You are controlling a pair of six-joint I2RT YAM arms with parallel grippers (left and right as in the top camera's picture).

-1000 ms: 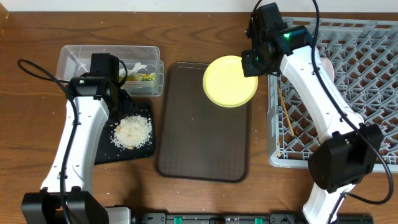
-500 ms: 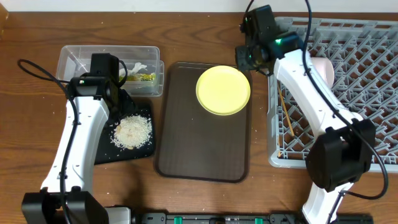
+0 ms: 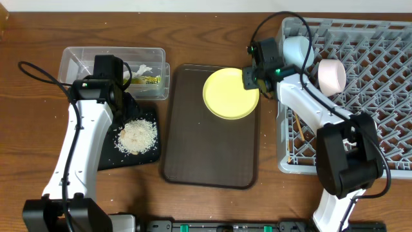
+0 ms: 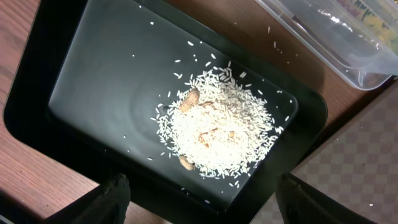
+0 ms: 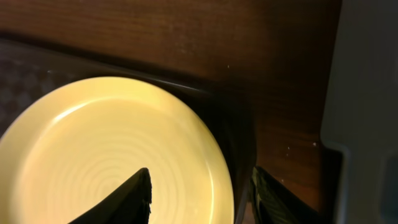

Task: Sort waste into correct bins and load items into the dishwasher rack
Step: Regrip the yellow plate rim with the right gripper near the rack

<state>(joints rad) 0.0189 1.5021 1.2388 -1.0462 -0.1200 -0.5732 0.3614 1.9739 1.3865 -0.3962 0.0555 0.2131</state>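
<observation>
My right fingers (image 5: 134, 199) sit spread around the rim of the yellow plate (image 3: 230, 94) on the brown tray (image 3: 206, 148) — my left fingers (image 4: 106, 202) gape wide over the rice (image 4: 217, 134).

We see a shallow black tray (image 4: 93, 74) on the wooden table (image 4: 15, 37). A pile of white rice (image 4: 214, 134) with a few tan lumps lies toward its end nearest the brown serving tray (image 4: 367, 162). A clear tub (image 4: 323, 37) sits just past the tray's far corner. Our left gripper (image 4: 214, 205) hovers above, its fingertips (image 4: 112, 198) spread wide, empty.
</observation>
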